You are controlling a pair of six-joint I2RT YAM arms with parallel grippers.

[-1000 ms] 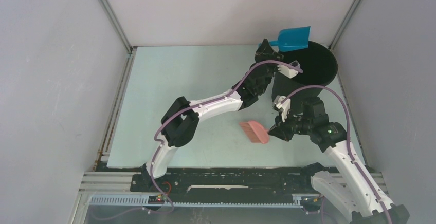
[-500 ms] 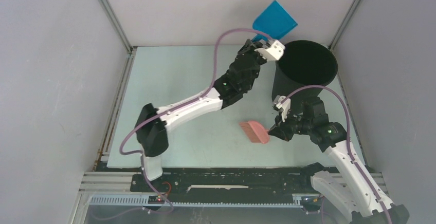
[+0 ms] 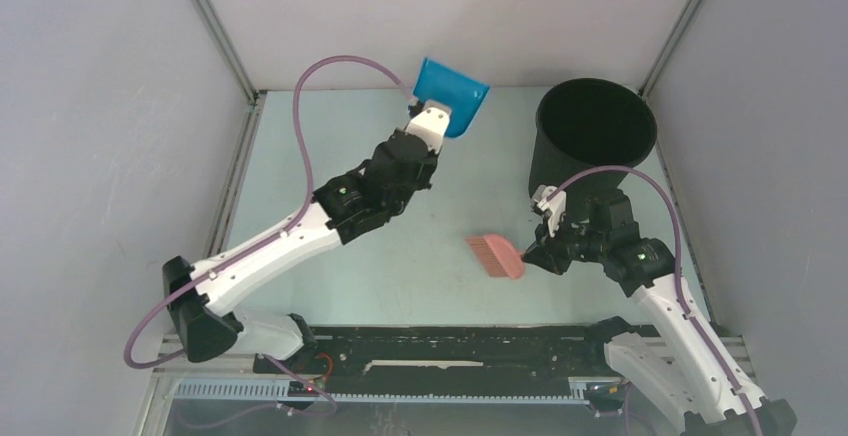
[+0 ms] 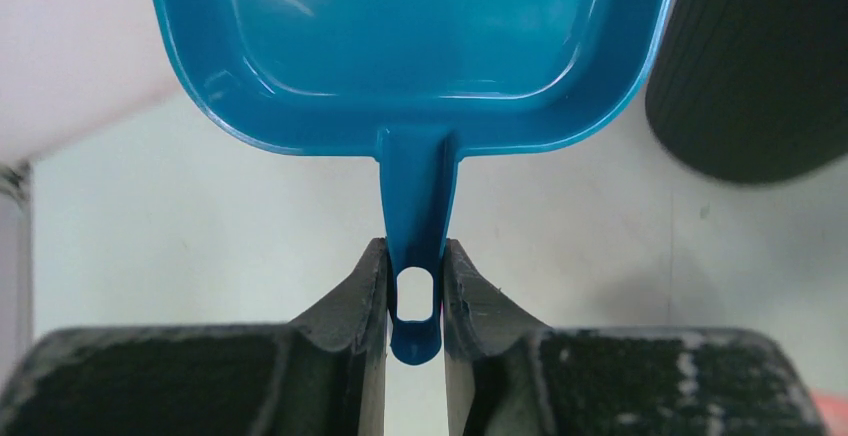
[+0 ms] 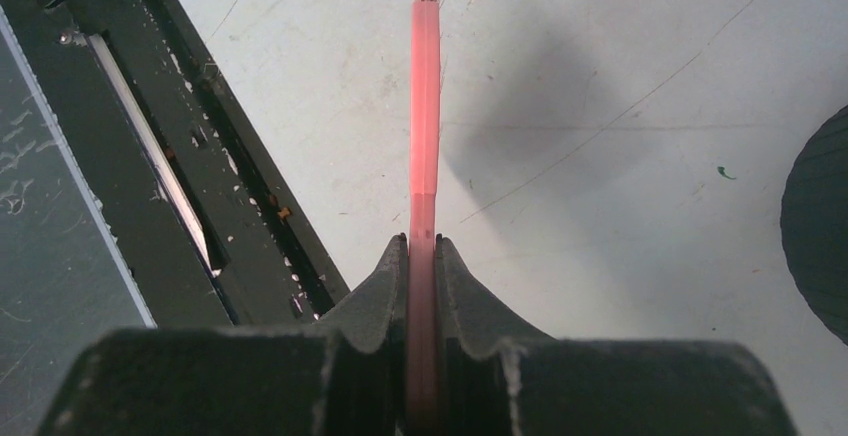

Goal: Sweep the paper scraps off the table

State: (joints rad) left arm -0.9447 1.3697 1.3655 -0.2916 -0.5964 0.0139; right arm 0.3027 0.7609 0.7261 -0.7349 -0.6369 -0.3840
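No paper scraps show on the pale green table (image 3: 320, 156), except one tiny green speck (image 5: 722, 172) near the bin in the right wrist view. My left gripper (image 3: 426, 118) is shut on the handle of the blue dustpan (image 3: 455, 96) and holds it raised at the back middle, left of the bin. In the left wrist view the handle (image 4: 417, 226) sits between the jaws of the left gripper (image 4: 415, 296), and the pan (image 4: 420, 46) looks empty. My right gripper (image 3: 530, 254) is shut on the pink hand brush (image 3: 495, 256), which is seen edge-on (image 5: 425, 106) in the right wrist view.
A black round bin (image 3: 595, 121) stands at the back right; it also shows in the left wrist view (image 4: 760, 66) and the right wrist view (image 5: 825, 226). Grey walls close in three sides. The black base rail (image 5: 200, 156) runs along the near edge.
My left arm has swung the dustpan from over the bin's rim to the left, away from the bin. My right arm and the brush have not moved.
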